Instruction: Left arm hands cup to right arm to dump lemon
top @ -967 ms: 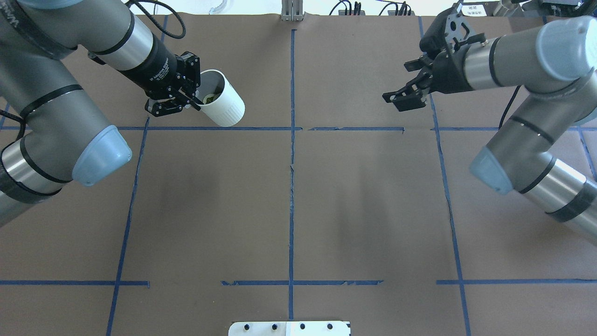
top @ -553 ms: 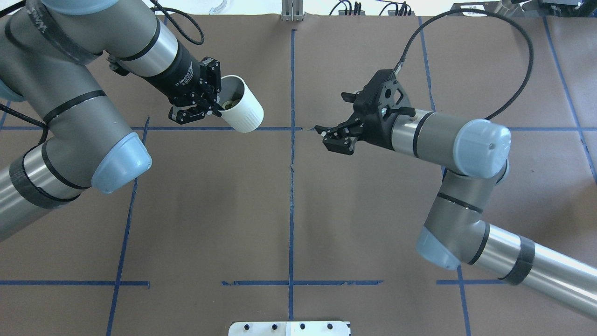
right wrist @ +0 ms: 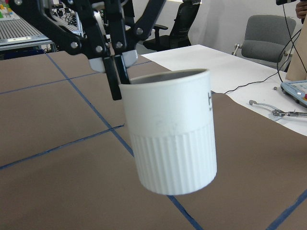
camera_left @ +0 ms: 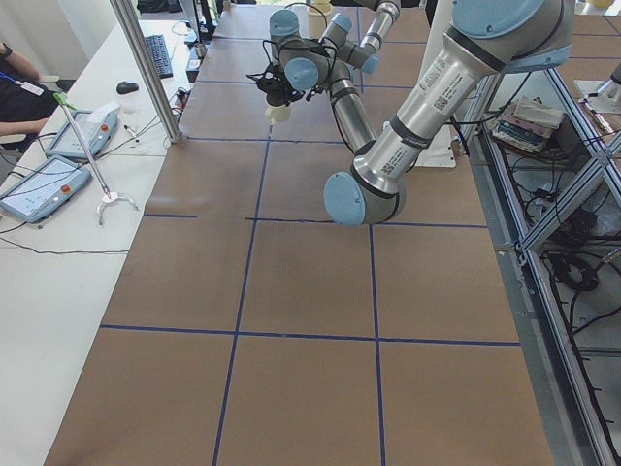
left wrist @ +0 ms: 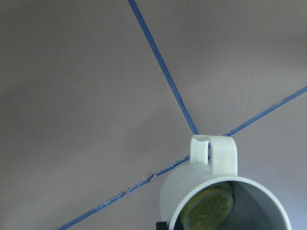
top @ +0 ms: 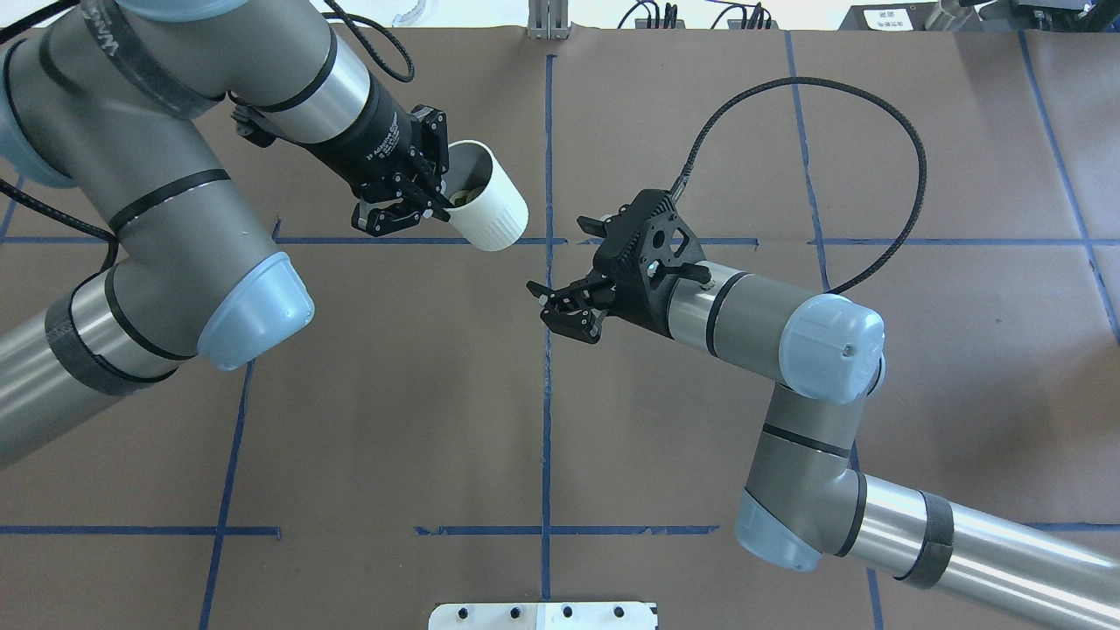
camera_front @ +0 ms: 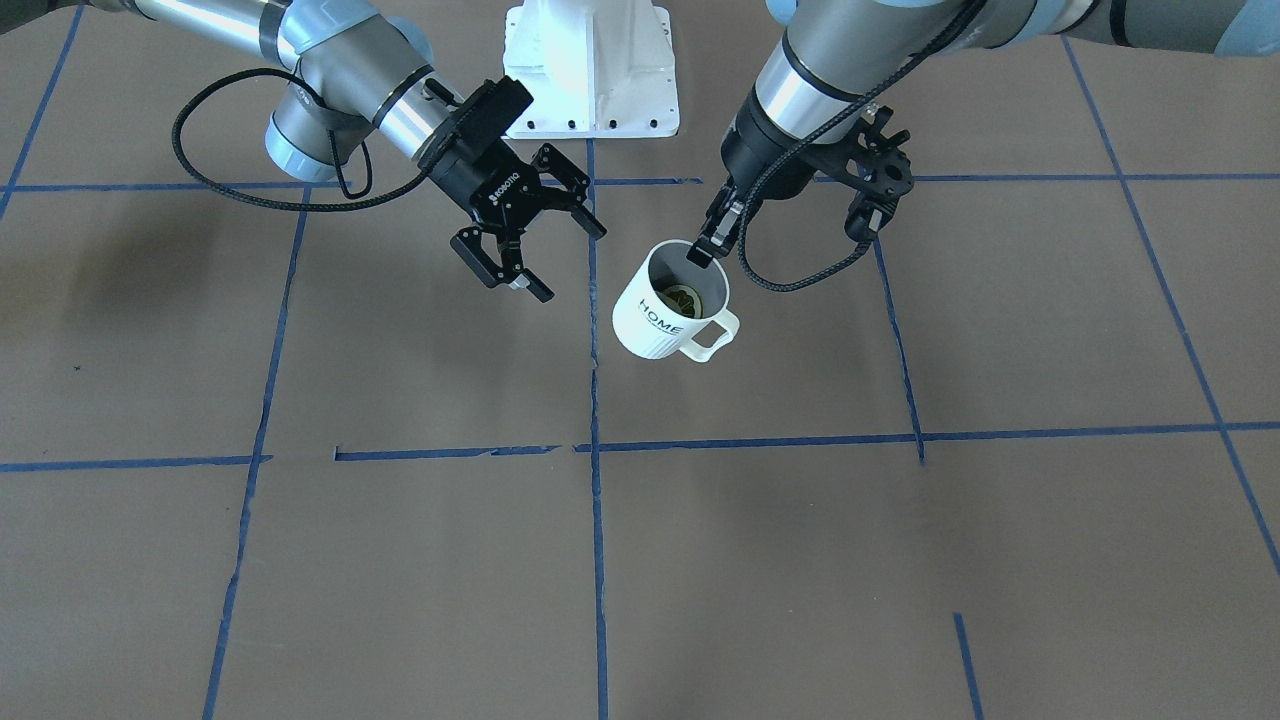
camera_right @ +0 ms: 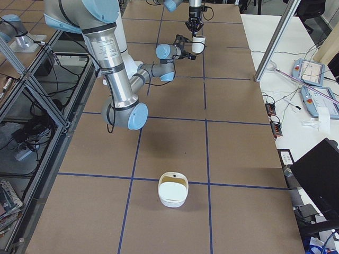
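Observation:
The white cup (camera_front: 660,325) with "HOME" on its side hangs above the table, slightly tilted, handle toward the operators' side. My left gripper (camera_front: 703,252) is shut on its rim, one finger inside and one outside. The overhead view shows the same pinch by the left gripper (top: 442,199) on the cup (top: 492,210). A lemon (left wrist: 208,212) slice lies inside, also visible as the lemon (camera_front: 683,297) from the front. My right gripper (top: 557,309) stands open a short way from the cup, apart from it. Its wrist view shows the cup (right wrist: 172,139) close ahead.
The robot's white base (camera_front: 590,70) stands at the table's robot side. A white bowl (camera_right: 173,189) sits near the table's right end. Blue tape lines (top: 547,394) cross the brown table. A side bench carries tablets (camera_left: 44,184), and a person's arm (camera_left: 15,92) rests there.
My left arm has carried the cup rightward toward the table's centre line. My right arm has swung in from the far right to just short of the cup, gripper still open.

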`<state>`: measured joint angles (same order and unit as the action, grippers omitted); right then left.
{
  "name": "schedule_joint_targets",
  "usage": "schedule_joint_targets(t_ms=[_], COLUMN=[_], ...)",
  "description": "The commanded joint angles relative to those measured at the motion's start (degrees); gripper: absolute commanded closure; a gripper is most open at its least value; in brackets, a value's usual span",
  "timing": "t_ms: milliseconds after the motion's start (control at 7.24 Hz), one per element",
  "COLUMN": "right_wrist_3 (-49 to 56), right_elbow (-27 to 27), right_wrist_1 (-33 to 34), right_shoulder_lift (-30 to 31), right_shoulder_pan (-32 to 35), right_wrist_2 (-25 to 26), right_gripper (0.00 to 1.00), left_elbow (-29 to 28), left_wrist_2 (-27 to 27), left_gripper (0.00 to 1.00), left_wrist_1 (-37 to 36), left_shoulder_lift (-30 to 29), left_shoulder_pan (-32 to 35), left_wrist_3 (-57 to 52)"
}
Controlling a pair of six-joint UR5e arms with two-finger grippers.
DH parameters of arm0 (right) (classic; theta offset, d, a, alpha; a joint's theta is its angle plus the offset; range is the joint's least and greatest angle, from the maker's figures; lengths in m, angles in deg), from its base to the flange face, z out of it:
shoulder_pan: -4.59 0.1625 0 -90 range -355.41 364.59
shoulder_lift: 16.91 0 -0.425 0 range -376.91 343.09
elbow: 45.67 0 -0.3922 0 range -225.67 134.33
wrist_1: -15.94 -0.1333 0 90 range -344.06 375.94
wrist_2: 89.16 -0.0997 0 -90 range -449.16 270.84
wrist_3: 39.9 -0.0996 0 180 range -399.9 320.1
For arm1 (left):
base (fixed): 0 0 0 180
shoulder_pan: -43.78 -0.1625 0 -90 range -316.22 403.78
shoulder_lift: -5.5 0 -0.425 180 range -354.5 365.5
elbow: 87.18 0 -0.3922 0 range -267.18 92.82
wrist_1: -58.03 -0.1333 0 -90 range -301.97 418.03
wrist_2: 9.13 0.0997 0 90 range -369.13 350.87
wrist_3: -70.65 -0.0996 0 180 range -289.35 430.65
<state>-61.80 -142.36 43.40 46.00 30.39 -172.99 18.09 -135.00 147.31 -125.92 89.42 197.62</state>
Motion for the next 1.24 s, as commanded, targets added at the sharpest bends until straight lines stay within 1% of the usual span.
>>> schedule_joint_targets(t_ms=[0,415,1106], right_wrist_3=[0.0,0.0,0.6], right_elbow=[-0.1,0.0,0.1], right_wrist_1=[0.0,-0.1,-0.1], right_shoulder_lift=[-0.6,-0.6,-0.5], right_shoulder_pan=[-0.3,-0.3,-0.3], right_wrist_2=[0.1,0.2,0.2], right_gripper=[0.0,0.01,0.01], left_elbow=[-0.1,-0.1,-0.1], left_wrist_2=[0.4,0.5,0.4], left_gripper=[0.98,0.98,0.98], left_wrist_1=[0.1,0.0,0.0], left_shoulder_lift=[-1.1,-1.8,-4.0], left_shoulder_pan=[-2.1,-5.0,-5.7], left_wrist_3=[2.8,4.1,6.2])
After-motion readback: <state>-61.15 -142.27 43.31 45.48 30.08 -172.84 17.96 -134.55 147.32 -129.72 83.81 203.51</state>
